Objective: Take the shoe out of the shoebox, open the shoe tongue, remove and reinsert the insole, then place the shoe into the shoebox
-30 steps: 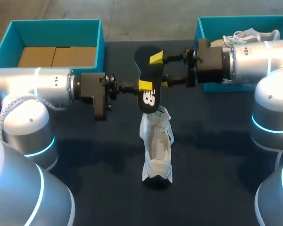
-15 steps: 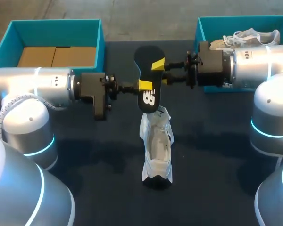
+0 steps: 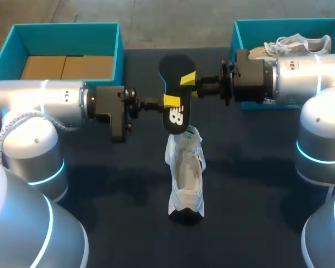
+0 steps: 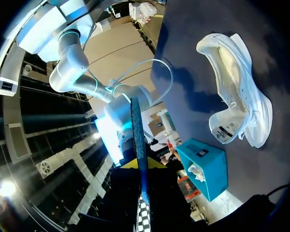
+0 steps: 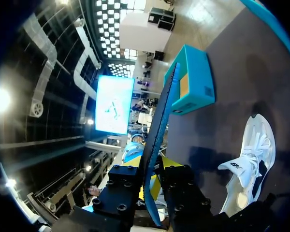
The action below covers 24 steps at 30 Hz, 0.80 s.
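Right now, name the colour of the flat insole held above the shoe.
The flat insole: black with white mark; head view.

Insole (image 3: pixel 170 67): black, matt, looks like fabric-faced foam, thin and stiff edge-on.
Shoe (image 3: pixel 185 178): white, matt, mesh-like cloth with smoother synthetic panels; laces woven.
Table (image 3: pixel 100 195): dark, matt, cloth-like cover.
Left shoebox (image 3: pixel 67 26), right shoebox (image 3: pixel 279 23): teal card, matt. Left one has a raw brown cardboard floor.
Left arm (image 3: pixel 39 100), right arm (image 3: pixel 307 70): silver shells, smooth, satin sheen.
Left gripper (image 3: pixel 170 101), right gripper (image 3: pixel 187 79): black matt bodies, metal-looking, screw heads visible. Yellow tips smooth; plastic or rubber, can't tell.
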Available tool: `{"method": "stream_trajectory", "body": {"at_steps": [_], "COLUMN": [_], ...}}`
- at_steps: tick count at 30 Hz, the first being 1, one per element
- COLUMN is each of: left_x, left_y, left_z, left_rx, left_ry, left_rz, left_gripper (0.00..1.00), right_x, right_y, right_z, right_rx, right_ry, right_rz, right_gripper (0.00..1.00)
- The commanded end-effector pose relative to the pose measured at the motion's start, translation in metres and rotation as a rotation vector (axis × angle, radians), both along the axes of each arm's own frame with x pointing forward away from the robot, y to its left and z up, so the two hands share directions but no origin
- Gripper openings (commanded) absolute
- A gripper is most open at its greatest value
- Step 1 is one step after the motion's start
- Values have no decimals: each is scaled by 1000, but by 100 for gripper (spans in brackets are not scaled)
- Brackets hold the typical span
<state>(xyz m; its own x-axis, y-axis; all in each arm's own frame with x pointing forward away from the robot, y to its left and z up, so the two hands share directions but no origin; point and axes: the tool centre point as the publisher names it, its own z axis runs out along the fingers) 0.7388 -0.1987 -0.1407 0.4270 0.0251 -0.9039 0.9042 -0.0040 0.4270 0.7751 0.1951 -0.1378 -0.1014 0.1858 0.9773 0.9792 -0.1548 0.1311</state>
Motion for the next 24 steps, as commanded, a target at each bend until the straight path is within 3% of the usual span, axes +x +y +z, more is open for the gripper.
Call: {"method": "stream_trajectory", "body": {"at_steps": [1, 11, 12, 14, 15, 16, 24], "left_x": [-1, -1, -1, -1, -1, 0, 1], "left_y": [-1, -1, -1, -1, -1, 0, 10], "left_z": [-1, -1, -1, -1, -1, -1, 1], "left_rx": [-1, -1, -1, -2, -2, -4, 3], "left_ry": [-2, -2, -2, -1, 0, 2, 45], "left_rz": [2, 2, 2, 2, 2, 1, 16], "left_gripper": [0, 0, 12, 47, 95, 100, 100], "right_x": [1, 2, 2, 2, 2, 2, 1], "right_y": [2, -1, -1, -2, -2, -2, -3], "right_z": [0, -1, -2, -2, -2, -3, -6], "right_rx": [-3, 3, 4, 5, 5, 5, 3], "right_ry": [3, 5, 5, 6, 6, 6, 4], "right_rz": [-1, 3, 3, 3, 3, 2, 10], "right_gripper": [0, 0, 0, 0, 0, 0, 0]}}
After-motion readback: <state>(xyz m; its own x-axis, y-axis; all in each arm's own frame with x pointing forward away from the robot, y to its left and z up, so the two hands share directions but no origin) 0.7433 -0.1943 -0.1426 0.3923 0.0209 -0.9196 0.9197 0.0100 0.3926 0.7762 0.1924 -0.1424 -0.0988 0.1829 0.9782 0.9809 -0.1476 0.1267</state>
